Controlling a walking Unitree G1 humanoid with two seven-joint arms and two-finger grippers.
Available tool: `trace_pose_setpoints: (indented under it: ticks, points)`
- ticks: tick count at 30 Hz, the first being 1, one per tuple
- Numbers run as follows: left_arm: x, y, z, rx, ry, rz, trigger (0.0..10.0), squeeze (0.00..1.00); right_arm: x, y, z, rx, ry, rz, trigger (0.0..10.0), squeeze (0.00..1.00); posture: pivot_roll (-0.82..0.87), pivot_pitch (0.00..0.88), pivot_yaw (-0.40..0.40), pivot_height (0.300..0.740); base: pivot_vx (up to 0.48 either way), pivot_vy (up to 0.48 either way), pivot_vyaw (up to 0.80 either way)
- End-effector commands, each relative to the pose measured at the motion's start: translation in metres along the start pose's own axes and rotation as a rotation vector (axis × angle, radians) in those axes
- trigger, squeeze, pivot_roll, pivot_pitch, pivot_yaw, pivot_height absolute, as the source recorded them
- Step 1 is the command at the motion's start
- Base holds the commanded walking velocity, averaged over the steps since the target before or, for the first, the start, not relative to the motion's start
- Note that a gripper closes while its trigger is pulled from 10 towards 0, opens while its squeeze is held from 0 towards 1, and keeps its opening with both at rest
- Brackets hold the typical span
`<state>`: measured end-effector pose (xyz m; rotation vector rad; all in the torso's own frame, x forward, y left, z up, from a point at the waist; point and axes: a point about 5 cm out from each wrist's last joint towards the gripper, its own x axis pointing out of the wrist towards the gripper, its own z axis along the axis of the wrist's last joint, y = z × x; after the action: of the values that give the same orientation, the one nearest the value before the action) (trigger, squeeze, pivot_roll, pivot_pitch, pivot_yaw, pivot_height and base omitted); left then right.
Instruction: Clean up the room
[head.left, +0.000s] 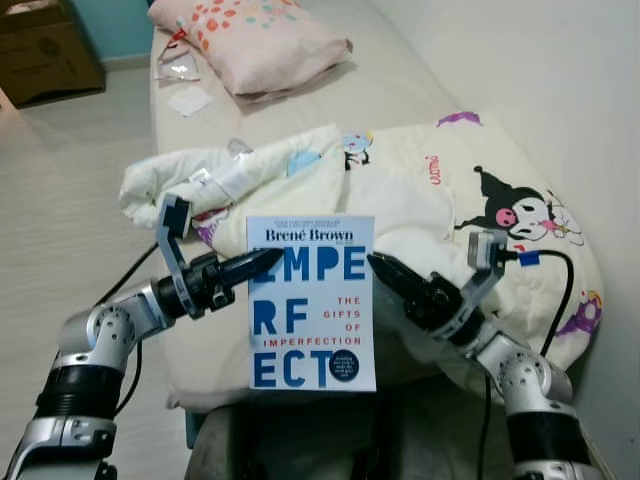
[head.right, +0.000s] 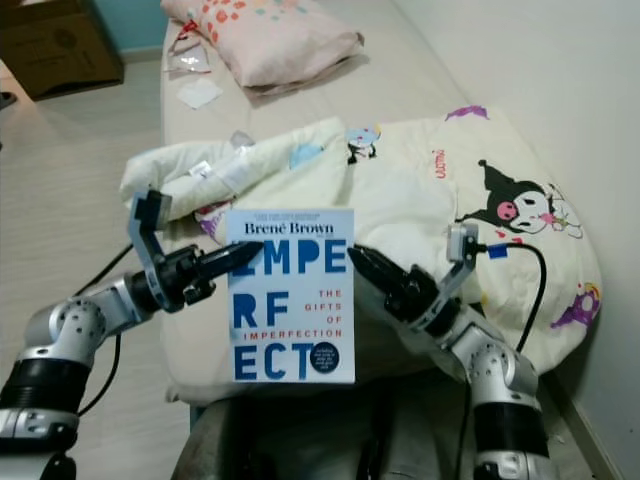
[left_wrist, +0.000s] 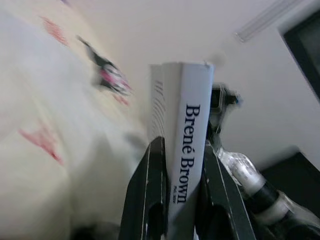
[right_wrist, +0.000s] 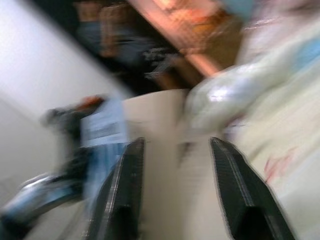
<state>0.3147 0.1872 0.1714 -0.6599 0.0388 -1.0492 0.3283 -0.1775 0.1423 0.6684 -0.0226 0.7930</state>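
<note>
Cleanup is judged barely begun. The bed is left untidy: a cartoon-print comforter is bunched across it, a pink spotted pillow lies at the far end, and small wrappers or papers are scattered beside the pillow. A cardboard box is seen on the floor beyond.

One item is in hand: a Brené Brown paperback is held upright in front of the bed's near edge, cover toward the head camera. The left gripper is clamped on its spine edge near the top. The right gripper is placed just beside the opposite edge; contact cannot be told.

From the left wrist view the spine is shown pinched between both fingers. From the blurred right wrist view the fingers are shown spread wide with nothing between them.
</note>
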Motion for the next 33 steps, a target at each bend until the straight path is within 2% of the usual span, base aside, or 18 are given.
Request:
trace_pose_setpoints:
  ticks: [1,3,6,7,9,11,12,13,14,16,17,18,20,21,23,24,27,33]
  points:
    - [-0.008,0.001,0.007,0.021,-0.059,0.024,0.0,0.00,-0.008,-0.009,-0.011,0.004,0.025,-0.085,10.0,1.00,0.04,0.183,0.001,0.607,0.000,0.000,0.00]
    - [-0.041,0.013,0.009,0.050,-0.129,0.189,0.0,0.00,-0.012,-0.018,-0.020,-0.018,0.061,-0.190,10.0,1.00,0.04,0.153,-0.005,0.607,0.000,0.000,0.00]
    - [-0.053,0.017,0.009,0.059,-0.147,0.250,0.0,0.00,-0.013,-0.019,-0.022,-0.025,0.073,-0.212,10.0,1.00,0.04,0.149,-0.006,0.607,0.000,0.000,0.00]
    - [-0.089,0.026,0.008,0.079,-0.197,0.419,0.0,0.00,-0.016,-0.026,-0.027,-0.047,0.102,-0.293,10.0,1.00,0.04,0.099,-0.019,0.607,0.000,0.000,0.00]
    - [-0.089,0.026,0.008,0.079,-0.197,0.419,0.0,0.00,-0.016,-0.026,-0.027,-0.047,0.102,-0.293,10.0,1.00,0.04,0.099,-0.019,0.607,0.000,0.000,0.00]
    - [-0.129,0.034,0.006,0.116,-0.255,0.637,0.0,0.00,-0.021,-0.038,-0.041,-0.077,0.171,-0.456,10.0,0.95,0.05,0.079,-0.025,0.607,0.000,0.000,0.00]
    - [-0.129,0.034,0.006,0.116,-0.255,0.637,0.0,0.00,-0.021,-0.038,-0.041,-0.077,0.171,-0.456,10.0,0.95,0.05,0.079,-0.025,0.607,0.000,0.000,0.00]
    - [-0.153,0.041,0.000,0.129,-0.287,0.816,0.0,0.00,-0.021,-0.041,-0.060,-0.057,0.235,-0.512,10.0,0.00,0.06,0.031,-0.045,0.607,0.000,0.000,0.00]
    - [-0.153,0.041,0.000,0.129,-0.287,0.816,0.0,0.00,-0.021,-0.041,-0.060,-0.057,0.235,-0.512,10.0,0.00,0.06,0.031,-0.045,0.607,0.000,0.000,0.00]
    - [-0.179,0.047,-0.014,0.130,-0.323,1.035,0.0,0.00,-0.021,-0.040,-0.090,-0.031,0.334,-0.542,10.0,0.00,0.06,0.000,-0.061,0.607,0.000,0.000,0.00]
    - [-0.179,0.047,-0.014,0.130,-0.323,1.035,0.0,0.00,-0.021,-0.040,-0.090,-0.031,0.334,-0.542,10.0,0.00,0.06,0.000,-0.061,0.607,0.000,0.000,0.00]
    - [-0.188,0.050,-0.029,0.118,-0.315,1.121,10.0,0.00,-0.022,-0.037,-0.112,-0.023,0.405,-0.560,10.0,0.00,0.06,0.000,-0.074,0.611,0.000,0.000,0.00]
    - [-0.198,0.053,-0.065,0.087,-0.251,1.264,10.0,0.00,-0.027,-0.027,-0.150,-0.018,0.548,-0.573,10.0,0.00,0.06,0.000,-0.092,0.621,0.000,0.000,0.00]
    - [-0.198,0.053,-0.065,0.087,-0.251,1.264,10.0,0.00,-0.027,-0.027,-0.150,-0.018,0.548,-0.573,10.0,0.00,0.06,0.000,-0.092,0.621,0.000,0.000,0.00]
    - [-0.203,0.055,-0.100,0.037,-0.159,1.371,10.0,0.00,-0.035,-0.019,-0.176,-0.021,0.654,-0.582,10.0,0.00,0.04,0.000,-0.103,0.630,0.000,0.000,0.00]
    - [-0.203,0.055,-0.100,0.037,-0.159,1.371,10.0,0.00,-0.035,-0.019,-0.176,-0.021,0.654,-0.582,10.0,0.00,0.04,0.000,-0.103,0.630,0.000,0.000,0.00]
    - [-0.213,0.049,-0.145,-0.064,-0.004,1.494,10.0,0.00,-0.057,-0.014,-0.201,-0.046,0.793,-0.628,10.0,0.00,0.02,0.000,-0.097,0.644,0.000,0.000,0.00]
    - [-0.226,0.035,-0.185,-0.156,0.173,1.611,10.0,0.00,-0.088,-0.010,-0.222,-0.062,0.924,-0.691,10.0,0.00,0.01,0.000,-0.096,0.658,0.000,0.000,0.00]
